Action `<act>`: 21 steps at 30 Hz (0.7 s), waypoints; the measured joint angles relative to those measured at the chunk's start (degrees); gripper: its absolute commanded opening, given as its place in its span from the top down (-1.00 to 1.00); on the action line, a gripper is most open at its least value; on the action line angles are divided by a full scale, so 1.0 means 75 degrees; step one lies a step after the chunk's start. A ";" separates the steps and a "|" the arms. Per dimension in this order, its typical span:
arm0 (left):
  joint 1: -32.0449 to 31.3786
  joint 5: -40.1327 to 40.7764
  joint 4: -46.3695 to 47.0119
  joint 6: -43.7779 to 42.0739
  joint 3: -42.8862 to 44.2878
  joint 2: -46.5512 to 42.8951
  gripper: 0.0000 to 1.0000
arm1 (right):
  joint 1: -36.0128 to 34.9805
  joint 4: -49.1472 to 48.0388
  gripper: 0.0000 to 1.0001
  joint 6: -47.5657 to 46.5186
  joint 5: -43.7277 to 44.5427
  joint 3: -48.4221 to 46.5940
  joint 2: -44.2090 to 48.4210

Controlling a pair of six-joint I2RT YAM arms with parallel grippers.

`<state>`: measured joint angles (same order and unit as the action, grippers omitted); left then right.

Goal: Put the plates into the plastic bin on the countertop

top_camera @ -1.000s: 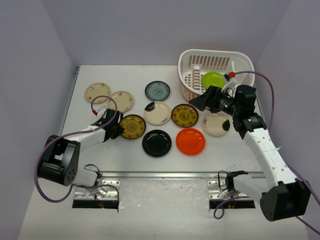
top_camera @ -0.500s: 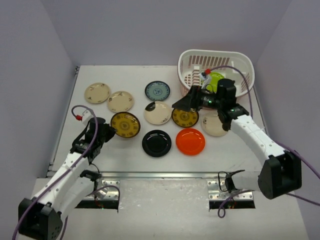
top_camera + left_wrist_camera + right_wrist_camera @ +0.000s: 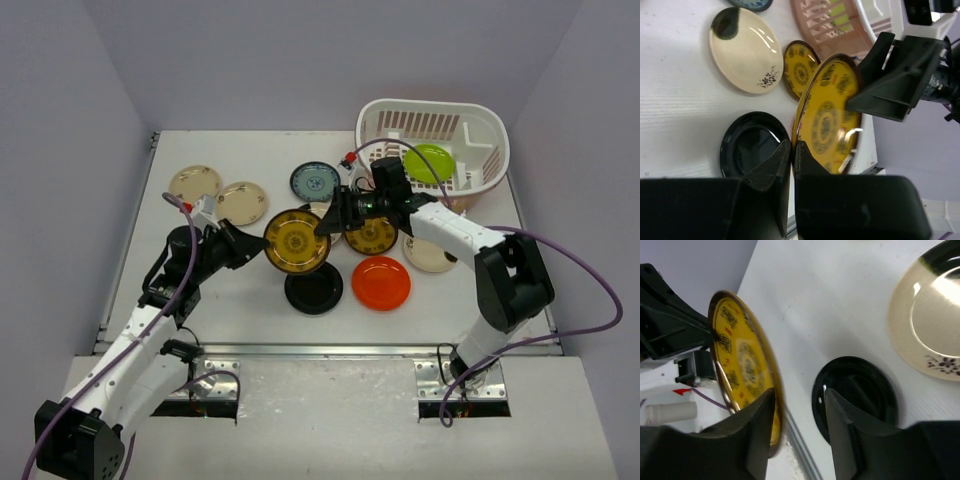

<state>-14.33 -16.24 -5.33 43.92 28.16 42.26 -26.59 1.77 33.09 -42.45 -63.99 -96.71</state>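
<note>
My left gripper (image 3: 260, 243) is shut on the rim of a brown-gold patterned plate (image 3: 297, 241), held roughly flat above the countertop (image 3: 250, 310). Its fingers pinch the plate's (image 3: 827, 120) lower edge in the left wrist view. My right gripper (image 3: 325, 225) reaches in from the right. Its jaws (image 3: 800, 395) stand apart, with the plate's (image 3: 740, 360) far rim just inside one finger. The plastic bin (image 3: 380, 150) stands at the back right with a lime green plate (image 3: 428, 160) in it.
Flat on the countertop lie a black plate (image 3: 314, 288), an orange one (image 3: 381, 282), a second brown-gold one (image 3: 372, 236), a blue one (image 3: 315, 181), two cream floral ones (image 3: 194, 183) (image 3: 241, 202) and two cream ones with a dark patch (image 3: 432, 250).
My left gripper has lifted the brown-gold plate and carried it right. My right arm swung left from the bin to the plate, and its jaws have narrowed.
</note>
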 measured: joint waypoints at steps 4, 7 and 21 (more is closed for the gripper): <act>0.0004 -0.0173 0.0237 -0.0027 0.0000 0.0162 0.32 | -0.0134 0.0046 1.00 -0.0033 -0.0137 0.0000 -0.0032; -0.0007 -0.0017 0.0090 -0.0051 0.0152 0.0381 -0.97 | -0.0093 -0.0005 1.00 -0.0015 -0.0058 0.0043 -0.0007; -0.0044 0.3070 -0.2762 -0.1766 0.2293 -0.0280 -1.00 | 0.4575 -0.0007 1.00 0.3404 0.3605 0.0754 0.1786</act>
<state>-14.66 6.79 -26.05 30.68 45.36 40.16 7.72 1.72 58.62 -15.41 -58.33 -83.31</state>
